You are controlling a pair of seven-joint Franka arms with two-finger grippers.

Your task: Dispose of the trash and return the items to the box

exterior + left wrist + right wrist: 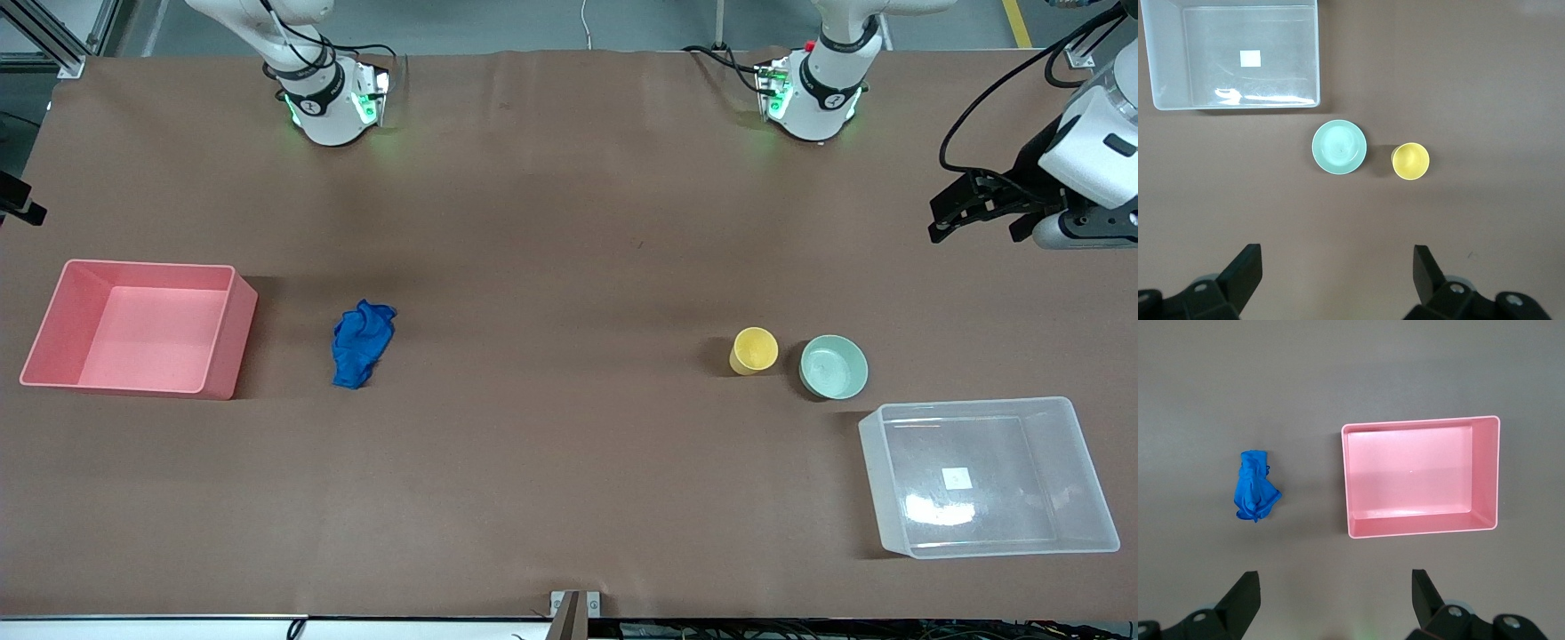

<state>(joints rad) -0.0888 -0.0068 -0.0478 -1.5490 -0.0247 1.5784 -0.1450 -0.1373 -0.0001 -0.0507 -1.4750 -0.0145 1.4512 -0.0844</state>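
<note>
Both arms hang high over the brown worktop, neither one holding anything. The left gripper looks straight down, fingers spread wide and empty; in the front view it juts in at the edge on the left arm's end, wrist bent downward. Below it sit the yellow cup and the mint-green bowl, side by side, just apart. The clear plastic tub lies at the corner nearest the front camera on the left arm's end, white sticker on its floor. The right gripper also points down, fingers wide apart, nothing between them. Under it lie the blue cloth wad and the pink bin, which sits by the edge on the right arm's end.
</note>
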